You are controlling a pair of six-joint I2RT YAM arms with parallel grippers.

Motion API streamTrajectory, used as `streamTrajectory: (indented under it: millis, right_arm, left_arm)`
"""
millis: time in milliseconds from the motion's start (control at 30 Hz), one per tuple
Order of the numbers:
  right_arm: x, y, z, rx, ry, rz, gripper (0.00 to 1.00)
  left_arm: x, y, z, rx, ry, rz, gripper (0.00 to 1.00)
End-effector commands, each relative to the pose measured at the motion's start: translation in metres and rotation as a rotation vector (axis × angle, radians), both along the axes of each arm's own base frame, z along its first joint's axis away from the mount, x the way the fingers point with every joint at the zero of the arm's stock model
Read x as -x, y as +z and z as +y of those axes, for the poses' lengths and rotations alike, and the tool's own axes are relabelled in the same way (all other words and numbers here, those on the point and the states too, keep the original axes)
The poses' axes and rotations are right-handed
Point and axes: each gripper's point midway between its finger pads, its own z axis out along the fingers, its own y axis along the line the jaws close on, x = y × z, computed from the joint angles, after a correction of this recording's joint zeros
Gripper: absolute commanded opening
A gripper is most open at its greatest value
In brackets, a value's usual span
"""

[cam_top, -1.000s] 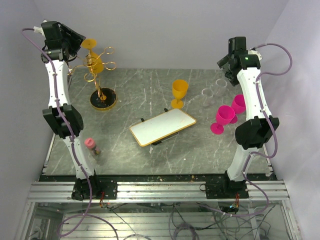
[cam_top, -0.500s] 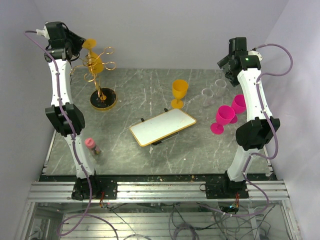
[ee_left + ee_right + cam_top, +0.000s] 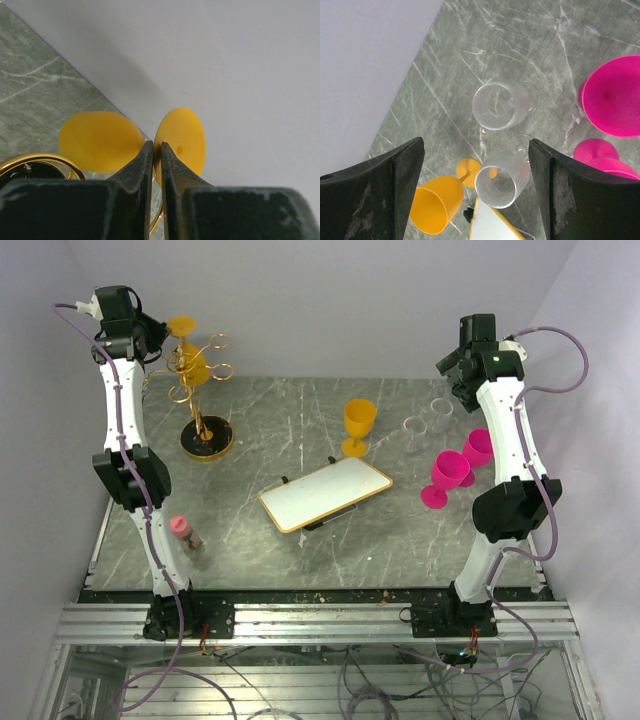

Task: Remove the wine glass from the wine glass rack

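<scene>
Top view, left gripper: raised at the far left corner, right against the wine glass.
Top view, wine glass: yellow, hanging upside down among the loops of the wine glass rack.
Top view, right gripper: raised above the clear glasses.
Left wrist, fingers: almost together, pinching the wine glass by the rim of its foot.
Right wrist, right gripper: spread wide, holding nothing.

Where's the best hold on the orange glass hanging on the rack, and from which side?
Grip the orange glass by its thin stem, between upturned foot and bowl, from the left, clear of the rack: it hangs inverted. The left gripper is closing on the rim of the foot.
</scene>
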Motion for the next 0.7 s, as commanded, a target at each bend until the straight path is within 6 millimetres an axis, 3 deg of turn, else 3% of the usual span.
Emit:
streamTrajectory:
  millis: [0,100,400,667]
  right_arm:
    - [0.006,0.019,-0.008,0.010,-0.031,-0.053,0.84]
    - [0.007,0.019,-0.008,0.008,-0.033,-0.053,0.84]
    - [0.009,0.017,-0.008,0.008,-0.031,-0.051,0.84]
    - [0.009,0.021,-0.008,0.005,-0.024,-0.063,0.85]
  left_arm:
    - [0.000,0.013,0.000,-0.032,0.009,-0.030,0.13]
    - [0.002,0.024,0.000,-0.040,0.009,-0.054,0.07]
    - [0.009,0.057,-0.011,-0.017,-0.042,-0.145,0.07]
    - [0.027,0.082,-0.021,0.091,-0.096,-0.220,0.07]
